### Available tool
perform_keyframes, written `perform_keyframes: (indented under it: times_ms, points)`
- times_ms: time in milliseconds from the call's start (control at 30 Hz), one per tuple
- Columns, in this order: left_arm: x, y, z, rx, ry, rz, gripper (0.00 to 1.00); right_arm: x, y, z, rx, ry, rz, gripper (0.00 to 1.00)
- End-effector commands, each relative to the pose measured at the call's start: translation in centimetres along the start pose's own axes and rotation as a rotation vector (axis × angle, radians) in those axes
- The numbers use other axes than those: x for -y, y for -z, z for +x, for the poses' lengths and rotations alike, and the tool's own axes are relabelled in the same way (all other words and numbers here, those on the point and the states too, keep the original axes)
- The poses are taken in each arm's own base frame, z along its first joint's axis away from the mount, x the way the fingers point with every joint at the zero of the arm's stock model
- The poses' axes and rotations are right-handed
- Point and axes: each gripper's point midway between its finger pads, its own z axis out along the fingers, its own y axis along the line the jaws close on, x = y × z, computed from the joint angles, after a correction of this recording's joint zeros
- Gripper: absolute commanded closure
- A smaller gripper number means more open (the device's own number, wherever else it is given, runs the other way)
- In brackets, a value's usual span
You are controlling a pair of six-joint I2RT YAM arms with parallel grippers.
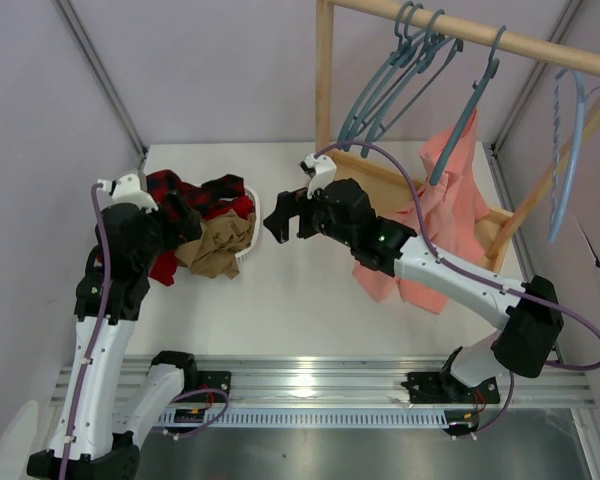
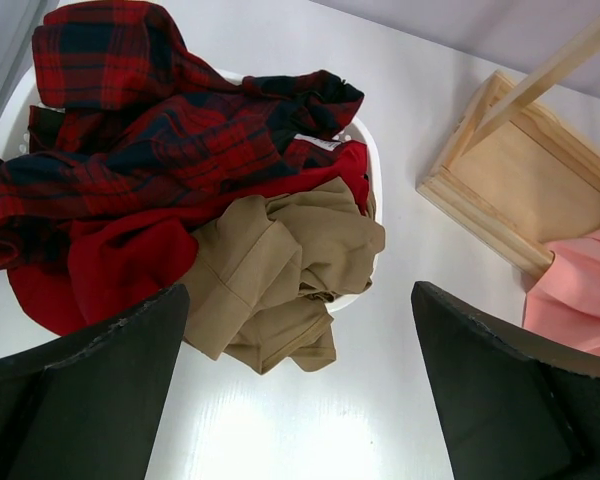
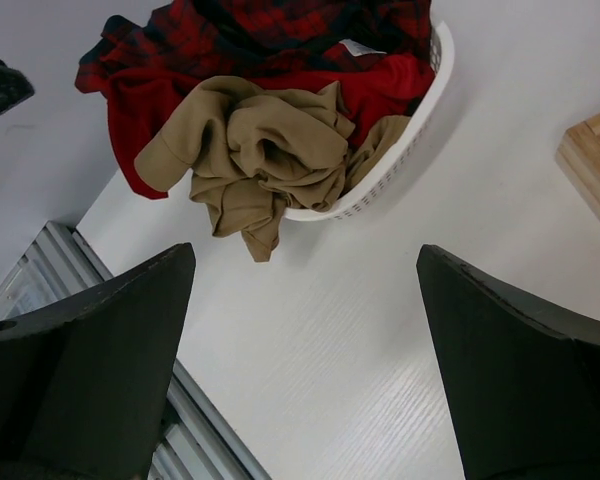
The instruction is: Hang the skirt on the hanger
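The red-and-black plaid skirt (image 1: 195,192) lies crumpled at the back of a white basket (image 1: 251,238) on the table's left. It also shows in the left wrist view (image 2: 150,130) and in the right wrist view (image 3: 270,30). Several slate-blue hangers (image 1: 390,85) hang empty on a wooden rail (image 1: 520,45) at the back right. My left gripper (image 1: 185,222) is open and empty just above the basket's near left side (image 2: 300,400). My right gripper (image 1: 283,222) is open and empty over bare table to the right of the basket (image 3: 305,380).
A tan garment (image 1: 217,250) and a plain red garment (image 1: 165,265) spill over the basket's front. A salmon-pink garment (image 1: 435,220) hangs from another slate-blue hanger (image 1: 470,110). A paler sky-blue hanger (image 1: 570,150) hangs at the far right. The rack's wooden base (image 1: 375,185) sits behind my right arm.
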Motion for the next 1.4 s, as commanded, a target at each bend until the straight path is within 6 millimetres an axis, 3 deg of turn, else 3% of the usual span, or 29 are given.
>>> perform_keyframes:
  times_ms: [0, 267, 400, 600, 700, 767, 900, 1000, 1033, 1133, 1200, 1367]
  points:
    - [0.1, 0.7, -1.0, 0.053, 0.009, 0.003, 0.01, -2.6, 1.8, -3.0, 0.073, 0.035, -0.064, 0.01]
    - [0.6, 1.1, -0.8, 0.059, -0.029, 0.049, 0.00, -4.8, 3.4, -3.2, 0.088, 0.061, -0.091, 0.01]
    - [2.4, 1.6, -1.2, 0.065, -0.092, 0.160, 0.00, -6.1, 4.0, -2.6, 0.085, 0.100, -0.110, 0.01]
    - [7.2, 3.4, -5.0, 0.181, -0.129, 0.401, 0.01, -3.7, 4.2, 1.6, -0.024, 0.124, 0.011, 0.01]
    - [9.0, 3.5, -6.7, 0.203, -0.132, 0.471, 0.01, -2.8, 5.1, 2.8, -0.032, 0.124, 0.047, 0.00]
    - [9.3, 3.3, -7.2, 0.209, -0.135, 0.473, 0.00, -2.7, 6.0, 2.5, -0.014, 0.112, 0.048, 0.01]
    - [6.5, 0.6, -6.3, 0.108, -0.075, 0.284, 0.01, -2.1, 7.0, 2.3, 0.003, 0.105, 0.074, 0.01]
    - [3.1, -2.1, -4.4, 0.016, -0.060, 0.078, 0.00, -1.6, 7.5, 2.4, 0.013, 0.105, 0.089, 0.01]
    - [1.1, -3.1, -4.3, 0.015, -0.068, -0.032, 0.00, -1.5, 7.5, 2.7, 0.010, 0.108, 0.090, 0.01]
    - [-2.1, -4.5, -3.8, 0.004, -0.068, -0.189, 0.00, -1.5, 7.5, 2.7, 0.009, 0.122, 0.087, 0.01]
    - [-3.0, -6.3, -3.4, -0.030, -0.057, -0.216, 0.00, -1.4, 7.4, 2.7, 0.010, 0.133, 0.089, 0.01]
    - [-2.8, -10.9, -2.7, -0.084, -0.098, -0.198, 0.03, -1.0, 7.3, 2.5, 0.018, 0.141, 0.113, 0.01]
